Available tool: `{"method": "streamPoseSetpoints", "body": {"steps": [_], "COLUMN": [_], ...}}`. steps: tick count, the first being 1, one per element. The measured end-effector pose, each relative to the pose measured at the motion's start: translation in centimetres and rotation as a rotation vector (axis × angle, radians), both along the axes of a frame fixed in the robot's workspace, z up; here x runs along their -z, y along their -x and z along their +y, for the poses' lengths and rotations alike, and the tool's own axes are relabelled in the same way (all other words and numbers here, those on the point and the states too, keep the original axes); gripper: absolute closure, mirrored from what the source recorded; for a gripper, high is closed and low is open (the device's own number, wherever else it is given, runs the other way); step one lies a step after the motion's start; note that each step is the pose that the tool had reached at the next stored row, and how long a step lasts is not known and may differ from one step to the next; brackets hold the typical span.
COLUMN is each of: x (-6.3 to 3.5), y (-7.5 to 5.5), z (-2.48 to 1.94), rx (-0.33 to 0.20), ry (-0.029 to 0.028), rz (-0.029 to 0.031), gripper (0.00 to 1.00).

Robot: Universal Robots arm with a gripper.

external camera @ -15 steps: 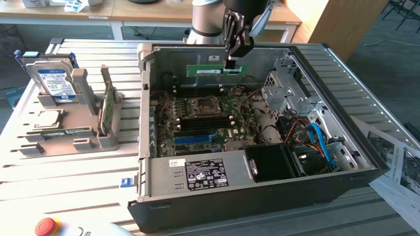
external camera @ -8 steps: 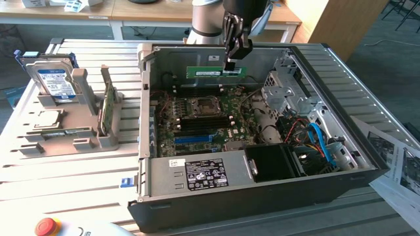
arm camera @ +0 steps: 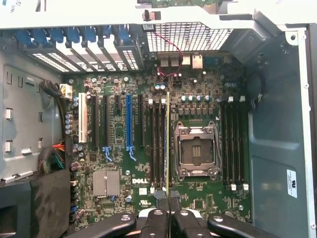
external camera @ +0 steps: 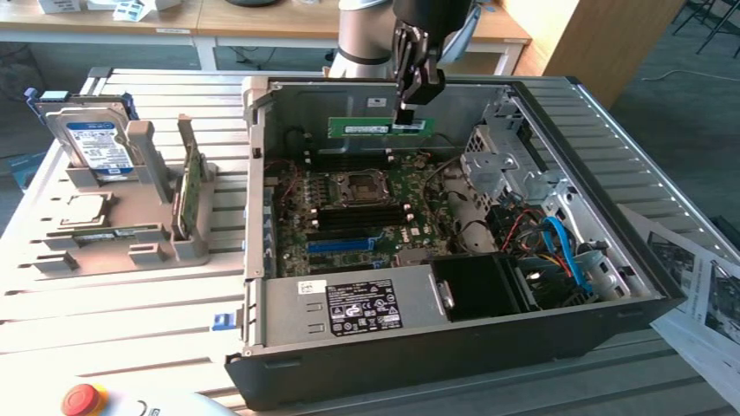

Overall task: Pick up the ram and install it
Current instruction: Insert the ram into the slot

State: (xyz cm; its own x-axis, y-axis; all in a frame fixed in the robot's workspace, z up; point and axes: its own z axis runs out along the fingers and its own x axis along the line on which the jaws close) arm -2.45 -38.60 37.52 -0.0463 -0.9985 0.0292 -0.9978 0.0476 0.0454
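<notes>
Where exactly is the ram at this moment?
In the exterior view, the ram is held by the shut gripper, above the motherboard inside the open computer case, near its far wall.

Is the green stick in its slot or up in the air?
Up in the air: the end effector, shut on the ram, holds it above the motherboard.

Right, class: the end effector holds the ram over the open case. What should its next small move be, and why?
Probably ease straight down a little. The end effector is shut on the ram, held above the motherboard; from the wrist, its edge looks roughly in line with the empty memory slots beside the CPU socket.
</notes>
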Motion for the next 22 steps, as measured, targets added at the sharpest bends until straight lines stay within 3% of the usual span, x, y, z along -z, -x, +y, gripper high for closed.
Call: {"method": "streamPoseSetpoints", "body": {"steps": [8, 22], "x": [0.14, 1.74], "y": [0.0, 0.2], "z": [0.0, -0.01], "rx": [0.0, 0.0], "ry": [-0.0003, -0.0001], "rz": [0.0009, 0.001], "gripper": [0.88, 0.88]}}
